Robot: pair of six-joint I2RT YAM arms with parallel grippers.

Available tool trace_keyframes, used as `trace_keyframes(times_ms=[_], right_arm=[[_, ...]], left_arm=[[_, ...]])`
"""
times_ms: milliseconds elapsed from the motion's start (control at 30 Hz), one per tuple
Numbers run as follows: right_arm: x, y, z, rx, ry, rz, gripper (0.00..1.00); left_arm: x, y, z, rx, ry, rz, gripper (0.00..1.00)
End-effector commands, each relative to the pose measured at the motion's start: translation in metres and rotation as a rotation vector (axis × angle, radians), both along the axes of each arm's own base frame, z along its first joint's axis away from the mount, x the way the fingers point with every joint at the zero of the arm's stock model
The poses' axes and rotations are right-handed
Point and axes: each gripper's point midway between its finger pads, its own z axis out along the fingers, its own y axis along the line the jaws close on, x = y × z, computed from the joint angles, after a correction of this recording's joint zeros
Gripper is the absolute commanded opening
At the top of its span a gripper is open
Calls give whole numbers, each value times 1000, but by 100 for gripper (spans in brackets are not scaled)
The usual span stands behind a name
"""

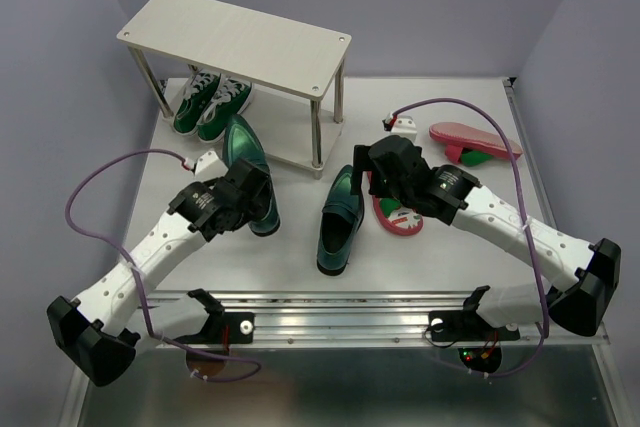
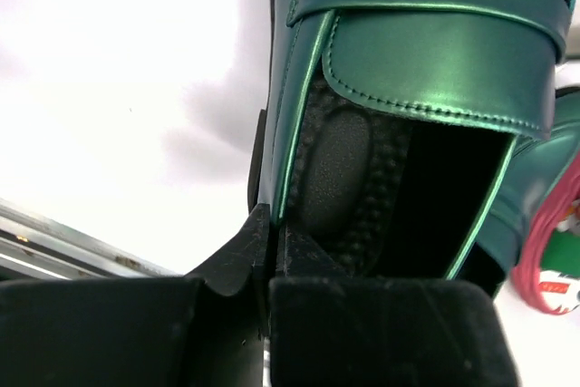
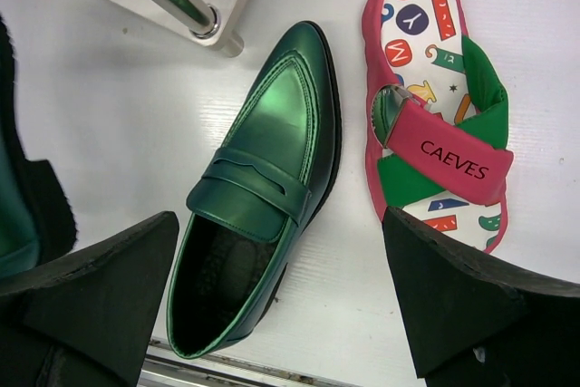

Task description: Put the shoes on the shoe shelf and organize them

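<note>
Left wrist shows your left fingers [image 2: 227, 269] probably clamped on the loafer [image 2: 426, 52], right fingers [image 3: 100, 287] apart, so lift slowly.

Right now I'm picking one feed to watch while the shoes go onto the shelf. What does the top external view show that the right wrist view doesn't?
Only top external: the shoe shelf with both boards whole, the green sneakers on its lower tier, the left gripper shut on one loafer, and a second flip-flop at far right.
Only right wrist: the near flip-flop with its lettered footbed, and the CAEVES print on its strap.
Both: the free loafer lying on the table beside that flip-flop, under the open right gripper.
</note>
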Motion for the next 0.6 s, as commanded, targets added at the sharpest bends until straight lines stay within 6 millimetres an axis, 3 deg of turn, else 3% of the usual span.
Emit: trace_keyframes(times_ms=[0, 200, 300, 567], right_arm=[[2, -8, 13, 18, -42, -30, 100], [1, -10, 15, 22, -51, -33, 100], [0, -11, 16, 25, -51, -34, 100], [-2, -20, 19, 28, -55, -53, 100]], left_arm=[[18, 30, 58, 133, -155, 46, 0], [43, 22, 95, 241, -228, -133, 0], [59, 5, 100, 237, -254, -240, 0], [95, 2, 99, 336, -254, -390, 0]])
